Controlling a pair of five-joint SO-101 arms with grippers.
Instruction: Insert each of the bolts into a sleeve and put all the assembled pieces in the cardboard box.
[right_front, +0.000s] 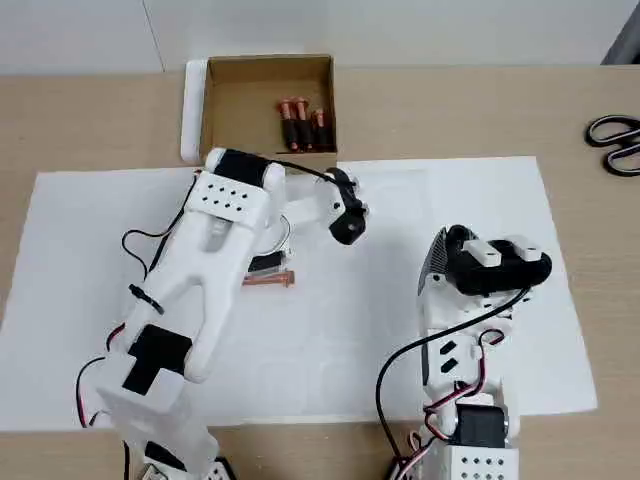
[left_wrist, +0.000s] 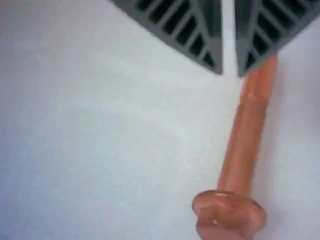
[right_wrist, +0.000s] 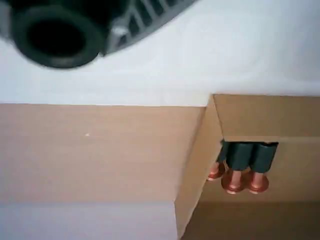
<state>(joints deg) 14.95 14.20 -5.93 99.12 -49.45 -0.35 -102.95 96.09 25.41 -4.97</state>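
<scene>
A copper-coloured bolt (right_front: 270, 279) lies on the white paper under my left arm. Up close, the bolt (left_wrist: 245, 145) lies flat with its head toward the camera. My left gripper (left_wrist: 229, 70) hangs just over its threaded end, its grey ribbed fingers shut with only a slit between them and nothing held. My right gripper (right_wrist: 85, 25) is shut on a black sleeve (right_wrist: 55, 37), seen end-on; its grey finger (right_front: 433, 262) shows at mid-right of the paper. The cardboard box (right_front: 225, 100) at the back holds three assembled pieces (right_front: 300, 125). The wrist camera also sees the box (right_wrist: 200, 150) and the pieces (right_wrist: 242, 167).
A white sheet of paper (right_front: 400, 350) covers the table's middle. A white strip (right_front: 193, 110) lies against the box's left side. Black scissors (right_front: 615, 145) rest at the table's far right. The left arm's wrist camera (right_front: 347, 222) sticks out toward the centre.
</scene>
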